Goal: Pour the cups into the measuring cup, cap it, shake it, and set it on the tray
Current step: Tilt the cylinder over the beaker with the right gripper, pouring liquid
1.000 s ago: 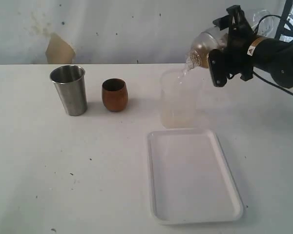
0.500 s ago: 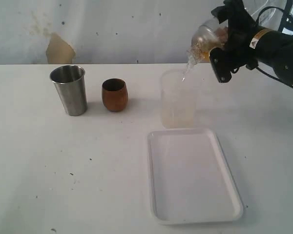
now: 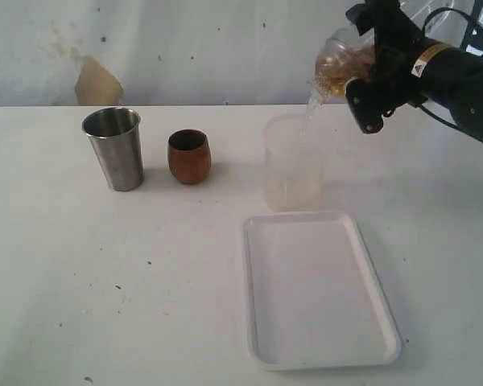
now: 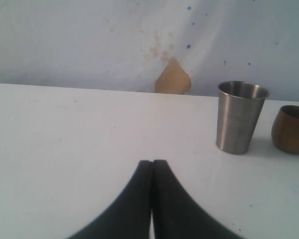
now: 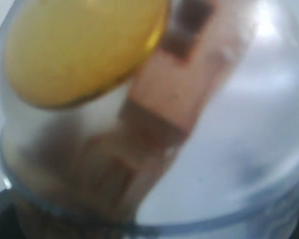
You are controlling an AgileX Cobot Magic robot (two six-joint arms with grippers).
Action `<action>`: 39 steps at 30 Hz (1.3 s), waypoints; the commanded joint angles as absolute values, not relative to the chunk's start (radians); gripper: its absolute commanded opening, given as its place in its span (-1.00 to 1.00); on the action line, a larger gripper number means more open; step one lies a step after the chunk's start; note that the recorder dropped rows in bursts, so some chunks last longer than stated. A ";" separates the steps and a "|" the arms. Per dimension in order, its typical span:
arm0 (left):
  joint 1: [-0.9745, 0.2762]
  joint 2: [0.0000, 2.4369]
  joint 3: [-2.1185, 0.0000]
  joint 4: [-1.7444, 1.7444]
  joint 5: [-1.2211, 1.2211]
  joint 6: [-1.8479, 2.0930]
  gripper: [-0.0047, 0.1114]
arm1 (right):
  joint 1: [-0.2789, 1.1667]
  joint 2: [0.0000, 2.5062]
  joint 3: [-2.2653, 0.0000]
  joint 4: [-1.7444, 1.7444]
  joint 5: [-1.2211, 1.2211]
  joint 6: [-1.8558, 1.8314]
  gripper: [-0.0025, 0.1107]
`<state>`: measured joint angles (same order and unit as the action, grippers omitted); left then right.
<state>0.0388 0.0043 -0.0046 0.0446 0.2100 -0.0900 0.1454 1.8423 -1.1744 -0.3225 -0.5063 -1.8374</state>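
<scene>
leaning clear vessel (image 3: pixel 336 66) sits gripped in right hand (image 3: pixel 369 68).

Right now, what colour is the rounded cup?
The cup is dark brown, clearest in the exterior view.

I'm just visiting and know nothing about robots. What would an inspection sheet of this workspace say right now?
Surface: white table, a few dark specks.
Job's things: steel tumbler and wooden cup upright, side by side, not touching; white tray with nothing on it; clear container tilted in the air, liquid streaming into a translucent cup that stands just behind the tray.
Clutter: nothing seen.
Grippers: right gripper clamped on the clear container; left gripper shut, holding nothing.
Cables: black cable hanging under the right arm.
Surroundings: stained pale wall with a tan patch.
</scene>
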 commanded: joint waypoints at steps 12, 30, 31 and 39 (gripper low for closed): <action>0.038 0.000 0.000 0.046 0.201 -0.090 -0.92 | 0.139 1.817 -1.200 -0.314 -0.646 -1.971 -0.96; 0.038 0.000 0.000 0.046 0.201 -0.090 -0.92 | 0.139 1.817 -1.200 -0.332 -0.653 -2.087 -0.96; 0.038 0.000 0.000 0.046 0.201 -0.090 -0.92 | 0.139 1.817 -1.200 -0.332 -0.653 -2.087 -0.96; 0.038 0.000 0.000 0.046 0.201 -0.090 -0.92 | 0.139 1.817 -1.200 -0.353 -0.653 -2.090 -0.96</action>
<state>0.0388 0.0043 -0.0046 0.0446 0.2100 -0.0900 0.1454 1.8335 -1.1870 -0.3494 -0.6032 -2.0796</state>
